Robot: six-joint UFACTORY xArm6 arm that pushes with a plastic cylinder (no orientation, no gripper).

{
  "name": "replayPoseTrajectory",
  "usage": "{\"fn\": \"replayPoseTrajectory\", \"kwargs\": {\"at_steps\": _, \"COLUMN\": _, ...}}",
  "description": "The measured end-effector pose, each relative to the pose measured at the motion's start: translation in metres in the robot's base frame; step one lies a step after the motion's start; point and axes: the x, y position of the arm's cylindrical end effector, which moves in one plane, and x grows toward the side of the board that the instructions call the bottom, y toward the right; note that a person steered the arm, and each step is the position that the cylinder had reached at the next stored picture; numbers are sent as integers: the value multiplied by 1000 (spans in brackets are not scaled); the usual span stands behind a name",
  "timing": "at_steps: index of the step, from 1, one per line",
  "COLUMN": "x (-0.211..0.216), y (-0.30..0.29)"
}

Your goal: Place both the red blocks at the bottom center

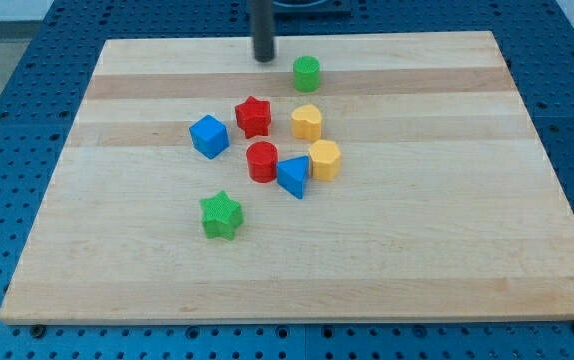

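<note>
A red star block lies near the board's middle, toward the view's top. A red cylinder block lies just below it, touching a blue triangular block on its right. My tip is at the view's top, above the red star and clear of it, left of a green cylinder block. My tip touches no block.
A blue cube lies left of the red star. A yellow heart-like block and a yellow hexagonal block lie to the right of the red blocks. A green star block lies lower left. The wooden board rests on a blue perforated table.
</note>
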Motion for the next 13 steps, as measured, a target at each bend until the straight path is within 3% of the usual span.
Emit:
{"fn": "replayPoseTrajectory", "kwargs": {"at_steps": 1, "x": 40, "y": -14}}
{"fn": "replayPoseTrajectory", "kwargs": {"at_steps": 5, "x": 101, "y": 21}}
{"fn": "replayPoseTrajectory", "kwargs": {"at_steps": 9, "x": 207, "y": 25}}
{"fn": "replayPoseTrajectory", "kwargs": {"at_steps": 13, "x": 224, "y": -11}}
